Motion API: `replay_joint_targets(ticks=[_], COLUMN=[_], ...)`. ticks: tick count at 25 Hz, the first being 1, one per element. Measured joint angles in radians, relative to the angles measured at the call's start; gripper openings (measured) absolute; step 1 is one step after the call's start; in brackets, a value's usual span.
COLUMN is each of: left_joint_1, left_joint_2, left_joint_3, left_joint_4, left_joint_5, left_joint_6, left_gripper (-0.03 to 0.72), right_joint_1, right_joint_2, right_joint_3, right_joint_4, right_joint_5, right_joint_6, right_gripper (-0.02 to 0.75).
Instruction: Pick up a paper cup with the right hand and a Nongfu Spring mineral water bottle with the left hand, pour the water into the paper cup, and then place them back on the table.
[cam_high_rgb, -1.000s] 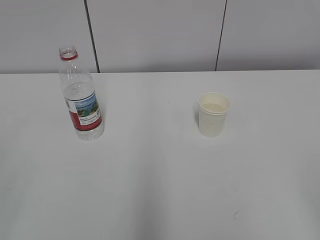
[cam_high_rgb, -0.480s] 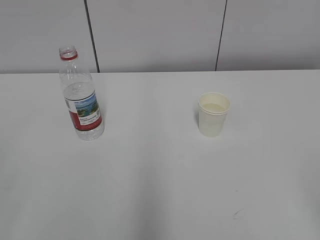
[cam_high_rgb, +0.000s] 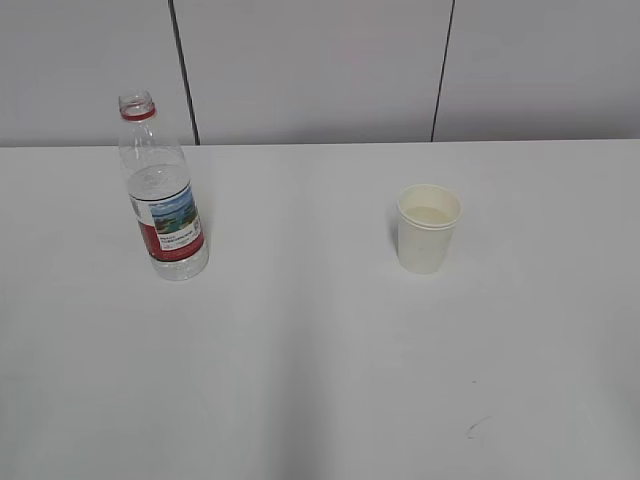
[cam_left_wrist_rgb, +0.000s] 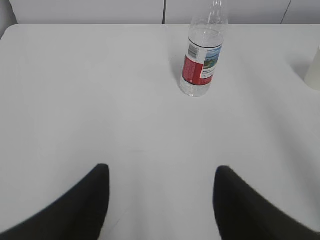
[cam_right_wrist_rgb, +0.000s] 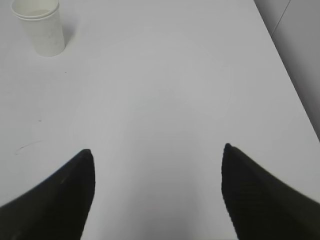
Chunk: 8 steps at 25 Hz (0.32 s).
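1. While neither arm shows in the exterior view, we see the bottle (cam_high_rgb: 163, 195) upright at the table's (cam_high_rgb: 320, 360) left rear, cap off, red ring at the neck, water roughly up to the top edge of the label.
2. We see the cup (cam_high_rgb: 428, 228) upright right of centre, well apart from the bottle, with what looks like pale liquid inside.
3. A small dark scuff (cam_high_rgb: 476, 427) sits on the table near the front right.
4. In the left wrist view, we have the left gripper (cam_left_wrist_rgb: 162, 172) with its two dark fingers spread wide and nothing between them; it sits over bare table (cam_left_wrist_rgb: 100, 100).
5. Same view: the bottle (cam_left_wrist_rgb: 202, 55) stands ahead of the fingers and a bit right, well apart from them. A sliver of the cup (cam_left_wrist_rgb: 314, 70) cuts in at the right edge.
6. In the right wrist view, we have the right gripper (cam_right_wrist_rgb: 157, 150) with its fingers also wide apart, holding nothing, over bare table (cam_right_wrist_rgb: 165, 75).
7. Same view: the cup (cam_right_wrist_rgb: 42, 27) is at the top left, well away from the fingers. Faint scuff (cam_right_wrist_rgb: 27, 146) on the table just ahead of the left finger.
8. Both things rest on the table; neither gripper touches either.
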Motion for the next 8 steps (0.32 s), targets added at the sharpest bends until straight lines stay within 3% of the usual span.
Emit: replay_joint_targets(ticks=[8], left_joint_1=[0.000], left_joint_2=[0.000], left_joint_3=[0.000], left_joint_4=[0.000], left_joint_5=[0.000], left_joint_6=[0.000], left_gripper=[0.403], right_joint_1=[0.000], right_joint_2=[0.000], right_joint_3=[0.000], right_joint_4=[0.002], right_joint_5=[-0.002], right_joint_6=[0.000], right_gripper=[0.582])
